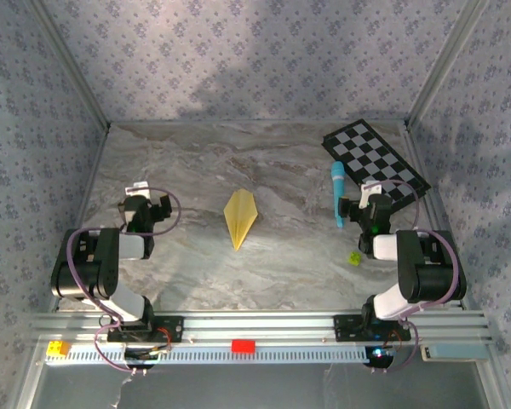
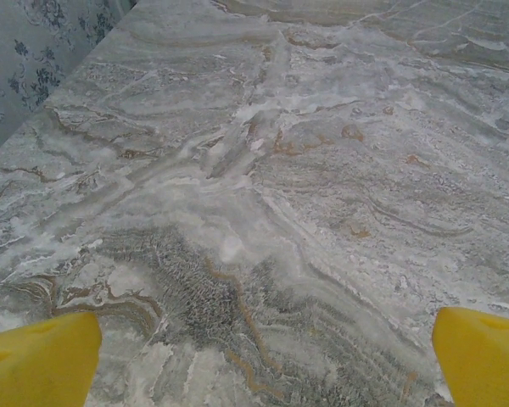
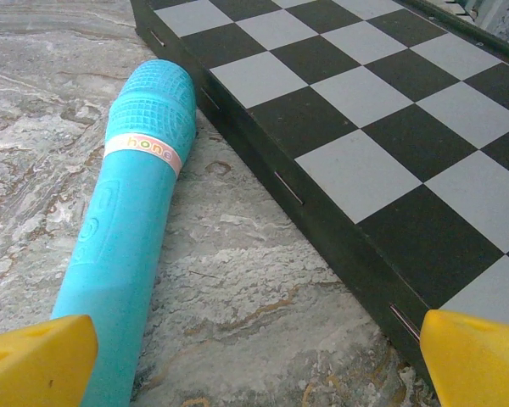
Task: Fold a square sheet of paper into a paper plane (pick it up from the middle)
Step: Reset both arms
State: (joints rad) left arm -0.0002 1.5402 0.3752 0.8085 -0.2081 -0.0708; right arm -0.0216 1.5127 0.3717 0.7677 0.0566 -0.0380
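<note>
- The paper plane (image 1: 240, 218) lies alone at mid-table, a slim yellow dart with its sharp tip toward the near edge. The folding looks finished.
- The left jaws stand wide and empty over bare table near the left edge.
- The right jaws are also wide and empty, over the light-blue toy microphone (image 3: 131, 220) beside the checkered board (image 3: 382, 127) at the far right corner.
- Next, probably just keeping both arms clear of the plane. There is open room all round it. Clutter sits only on the right side, including a small yellow-green ball (image 1: 355, 257).

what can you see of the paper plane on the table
The paper plane is plain yellow paper folded into a slim kite-shaped dart with a centre crease. It lies flat near the middle of the marbled table, long tip pointing toward the near edge. Only the table touches it.
</note>
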